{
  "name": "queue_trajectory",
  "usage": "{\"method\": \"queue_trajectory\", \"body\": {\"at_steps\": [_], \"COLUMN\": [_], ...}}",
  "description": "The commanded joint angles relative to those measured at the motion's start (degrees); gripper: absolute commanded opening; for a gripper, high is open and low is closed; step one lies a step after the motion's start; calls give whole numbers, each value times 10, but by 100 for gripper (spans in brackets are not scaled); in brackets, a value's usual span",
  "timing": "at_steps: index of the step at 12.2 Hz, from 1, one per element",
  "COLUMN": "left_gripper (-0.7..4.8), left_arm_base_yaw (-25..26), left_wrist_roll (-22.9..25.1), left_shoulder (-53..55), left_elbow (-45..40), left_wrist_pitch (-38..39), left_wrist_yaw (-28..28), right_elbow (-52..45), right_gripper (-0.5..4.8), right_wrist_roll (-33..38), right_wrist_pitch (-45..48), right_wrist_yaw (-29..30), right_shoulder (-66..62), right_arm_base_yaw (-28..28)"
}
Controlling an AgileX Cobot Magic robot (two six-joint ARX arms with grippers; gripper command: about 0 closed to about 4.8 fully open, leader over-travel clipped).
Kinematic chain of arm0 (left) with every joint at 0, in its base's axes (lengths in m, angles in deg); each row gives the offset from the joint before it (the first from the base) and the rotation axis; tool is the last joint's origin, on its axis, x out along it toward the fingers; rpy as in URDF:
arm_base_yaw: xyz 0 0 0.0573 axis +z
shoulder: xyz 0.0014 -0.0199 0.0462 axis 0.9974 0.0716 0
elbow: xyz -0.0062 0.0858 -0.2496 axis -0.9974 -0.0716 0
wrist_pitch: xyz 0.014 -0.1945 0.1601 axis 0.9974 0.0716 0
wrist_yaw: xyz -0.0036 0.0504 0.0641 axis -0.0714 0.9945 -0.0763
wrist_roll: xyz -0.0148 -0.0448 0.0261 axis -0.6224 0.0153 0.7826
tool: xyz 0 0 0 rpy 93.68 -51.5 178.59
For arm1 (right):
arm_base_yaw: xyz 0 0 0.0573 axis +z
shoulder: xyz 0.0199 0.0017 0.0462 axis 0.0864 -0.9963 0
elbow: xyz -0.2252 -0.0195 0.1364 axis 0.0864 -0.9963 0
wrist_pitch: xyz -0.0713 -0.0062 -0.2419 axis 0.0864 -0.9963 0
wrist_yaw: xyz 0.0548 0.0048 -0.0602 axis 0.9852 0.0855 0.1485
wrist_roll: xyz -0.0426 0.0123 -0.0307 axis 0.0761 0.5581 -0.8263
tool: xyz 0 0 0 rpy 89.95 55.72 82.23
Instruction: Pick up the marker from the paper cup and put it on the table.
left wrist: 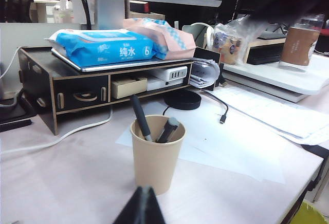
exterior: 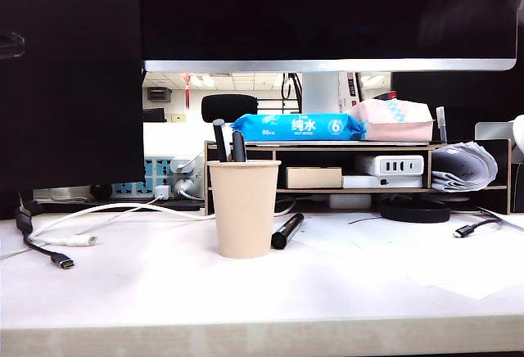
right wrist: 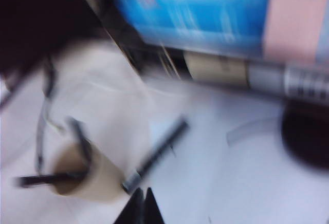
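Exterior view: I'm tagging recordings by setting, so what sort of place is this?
Probably an office desk: a monitor above a wooden shelf, charging cables on the white table, and pens in a paper cup.

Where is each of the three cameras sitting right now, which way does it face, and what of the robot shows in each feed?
Exterior view: low at the table's front edge, facing the paper cup and the wooden shelf; a dark claw tip shows at the left edge, and the right arm is a faint blur at the upper right.
Left wrist view: above the table, looking across at the cup, two pens in it; the shut left claw tips show at the frame edge.
Right wrist view: blurred, looking down at the cup; the shut right claw shows.
Shared: exterior and right wrist views both show the marker lying on the table beside the cup.
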Motion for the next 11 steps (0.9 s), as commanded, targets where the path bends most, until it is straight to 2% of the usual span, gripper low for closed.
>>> {"method": "queue_trajectory", "body": {"at_steps": [1,2,3,5,7,9,11], "left_gripper": [-5,-5,-5,-5,-5,-5,-5], "left_arm_base_yaw": [1,1,23,87,152,215,256], "left_wrist_roll": [0,0,0,0,0,0,0], "left_shoulder": [0,0,0,0,0,0,0], "left_elbow": [0,0,1,1,0,1,1], "left_wrist_pitch": [-8,-8,-7,-8,-7,-8,-7], "left_wrist_yaw": [-1,-1,-12,-31,-29,-29,-29], "right_elbow": [-118,-171,-244,-298,-342,-372,-397], "right_gripper": [-5,-5,-5,-5,-5,-5,-5], "right_wrist_roll": [2,2,4,4,8,43,47], "right_wrist_pitch": [112,114,123,148,176,194,210], "right_wrist_yaw": [-16,-31,-59,-64,-74,-116,-141], "right_shoulder": [202,285,393,468,531,564,572], "right_arm_base_yaw": [1,1,1,0,0,0,0]}}
